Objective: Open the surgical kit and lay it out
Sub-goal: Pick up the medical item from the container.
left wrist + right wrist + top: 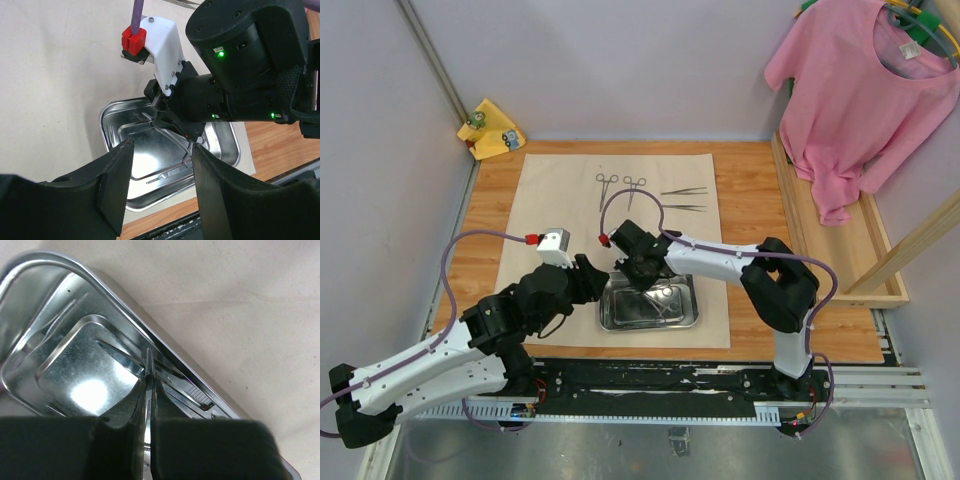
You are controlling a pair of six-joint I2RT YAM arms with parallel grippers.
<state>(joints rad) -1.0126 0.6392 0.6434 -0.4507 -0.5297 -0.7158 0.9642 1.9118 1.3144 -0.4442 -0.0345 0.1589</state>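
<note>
The beige cloth wrap (560,190) lies spread flat on the table. At its far end are two ring-handled forceps (608,185) and two slim tweezers (683,190). The steel tray (620,322) sits at the wrap's near edge. My right gripper (645,280) reaches down into the tray (100,277) and is shut (149,382) on a thin steel instrument. In the left wrist view that instrument looks like ring-handled forceps (187,159). More tweezers (160,177) lie on the tray floor. My left gripper (162,145) hovers open at the tray's left side, holding nothing.
A pink T-shirt (860,90) hangs at the back right above a wooden frame (840,250). A small yellow cloth (492,128) sits in the back left corner. A metal rail (670,385) runs along the near table edge by the arm bases.
</note>
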